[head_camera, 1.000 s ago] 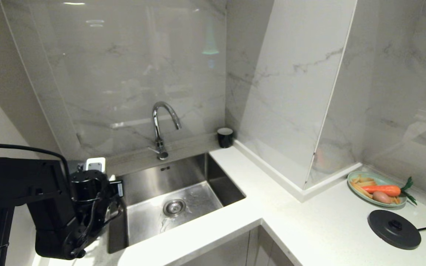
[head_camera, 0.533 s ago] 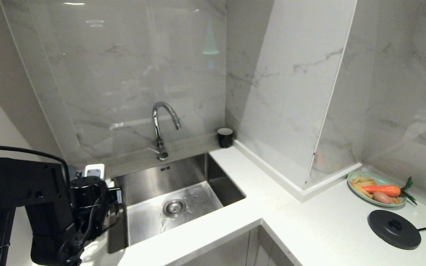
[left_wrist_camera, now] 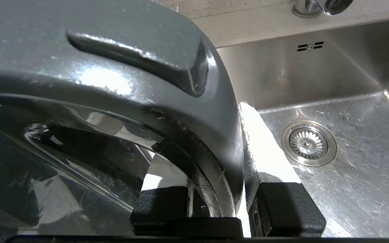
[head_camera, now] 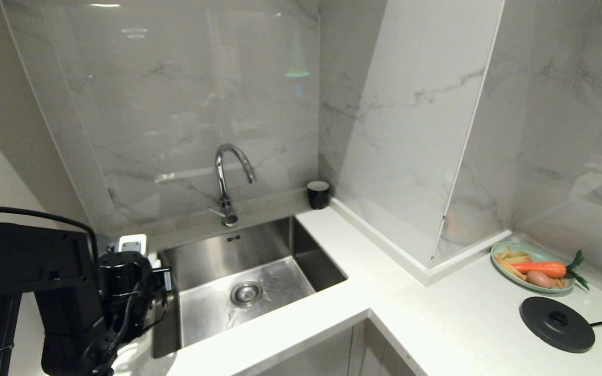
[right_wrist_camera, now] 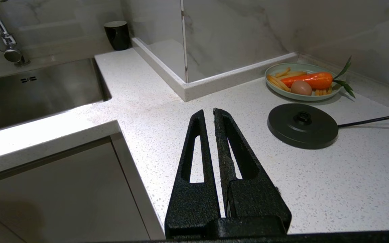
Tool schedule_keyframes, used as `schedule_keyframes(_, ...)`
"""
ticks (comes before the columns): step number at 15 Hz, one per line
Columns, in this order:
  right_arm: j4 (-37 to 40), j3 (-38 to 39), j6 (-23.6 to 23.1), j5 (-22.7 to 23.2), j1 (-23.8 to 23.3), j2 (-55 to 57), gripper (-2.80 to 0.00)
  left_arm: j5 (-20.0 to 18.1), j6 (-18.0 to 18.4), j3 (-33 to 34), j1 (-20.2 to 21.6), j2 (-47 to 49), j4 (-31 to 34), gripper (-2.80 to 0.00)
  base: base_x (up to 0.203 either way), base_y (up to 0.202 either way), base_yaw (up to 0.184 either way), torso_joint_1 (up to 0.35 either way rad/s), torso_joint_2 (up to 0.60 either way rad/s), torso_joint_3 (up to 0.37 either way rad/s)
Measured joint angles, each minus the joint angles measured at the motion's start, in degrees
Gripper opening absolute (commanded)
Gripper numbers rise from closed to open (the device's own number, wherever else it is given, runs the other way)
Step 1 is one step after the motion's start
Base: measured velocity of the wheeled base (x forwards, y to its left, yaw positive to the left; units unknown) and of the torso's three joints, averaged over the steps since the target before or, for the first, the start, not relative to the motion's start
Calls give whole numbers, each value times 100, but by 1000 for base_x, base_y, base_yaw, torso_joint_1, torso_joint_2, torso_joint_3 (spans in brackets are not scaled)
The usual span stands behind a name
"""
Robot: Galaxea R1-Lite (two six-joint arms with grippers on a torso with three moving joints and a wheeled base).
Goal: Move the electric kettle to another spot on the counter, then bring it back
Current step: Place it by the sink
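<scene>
Counter (head_camera: 437,313) – white speckled stone, steel sink (head_camera: 249,282), marble walls (head_camera: 411,130)

left pincer (left_wrist_camera: 214,202) clamped, right pincer (right_wrist_camera: 211,113) closed

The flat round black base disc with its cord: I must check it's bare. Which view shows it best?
The right wrist view: the flat round black base disc lies close and whole, nothing on it. The head view shows it smaller, near the edge. The left wrist view misses it.

The electric kettle (left_wrist_camera: 120,84) overfills the left wrist view, its body cut off, and hides the counter beneath.
</scene>
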Motion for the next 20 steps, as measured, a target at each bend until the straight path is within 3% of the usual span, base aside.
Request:
schedule_keyframes(11,0,0,0,1,0,0,-280,10,2,-107,0,-13,7,-280,0,0,0,0,0,0)
schedule_keyframes(12,0,0,4,3,0,0,-280,9,4,-107,-2,-13,4,0,0,0,0,0,0,0)
schedule_keyframes(20,-2,0,0,3,0,0,-280,1,-48,33,-13,-13,-16,0,0,0,0,0,0,0)
